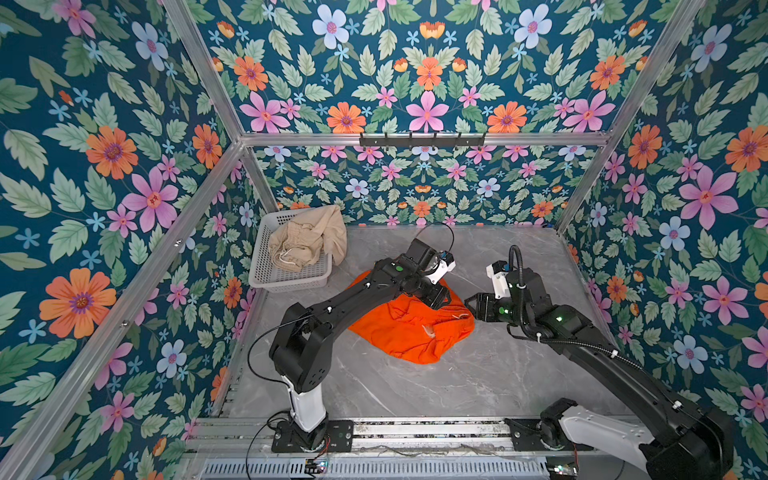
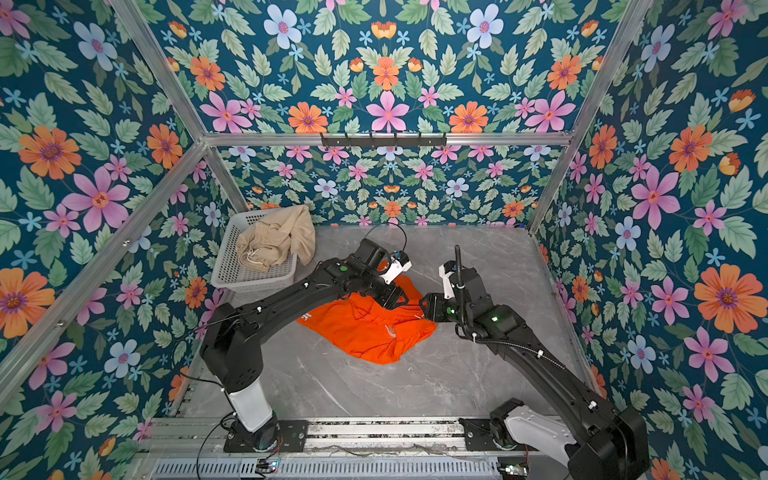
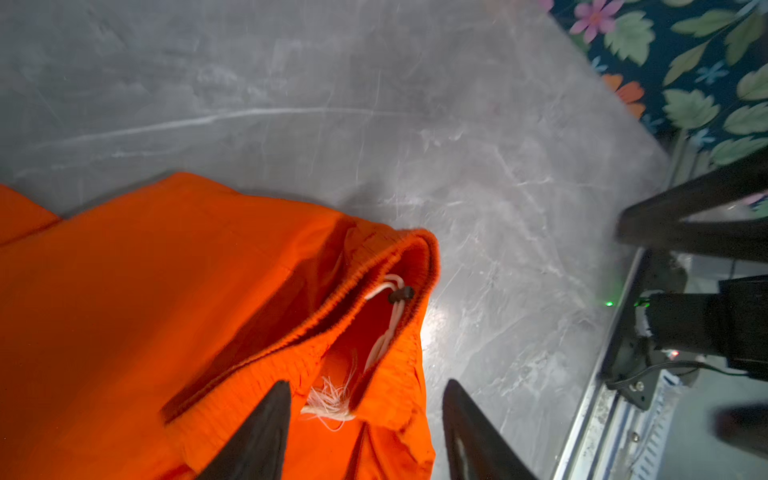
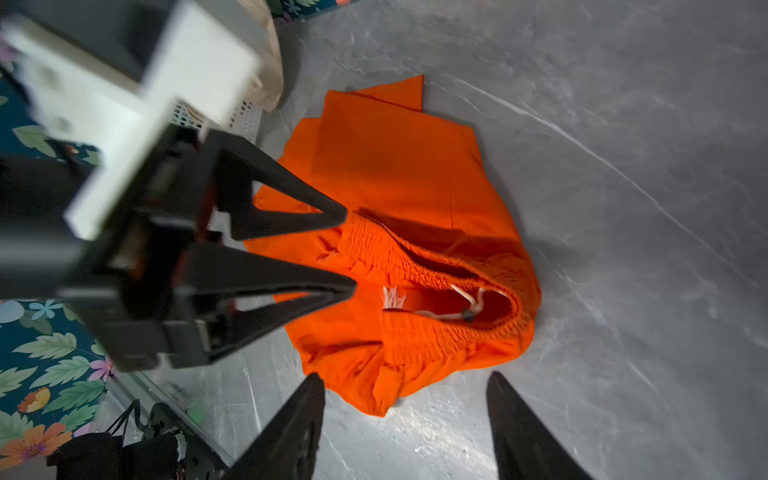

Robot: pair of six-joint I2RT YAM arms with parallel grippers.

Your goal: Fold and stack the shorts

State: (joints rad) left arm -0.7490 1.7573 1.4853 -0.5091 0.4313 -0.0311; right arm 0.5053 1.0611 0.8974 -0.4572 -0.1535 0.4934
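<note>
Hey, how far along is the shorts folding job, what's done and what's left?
Done: the orange shorts are out on the table, though bunched, waistband gaping. In hand: nothing gripped; the left end effector stands open at the waistband, the right end effector open beside the shorts. To do: folding them, then the beige shorts lying in the basket, and stacking.

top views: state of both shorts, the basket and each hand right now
basket, upright on the table
beige shorts, bunched in the basket, one part draped over its rim
orange shorts, rumpled on the table, unfolded, waistband gaping
left hand, open, tips at the orange waistband
right hand, open, empty, beside the orange shorts
</note>
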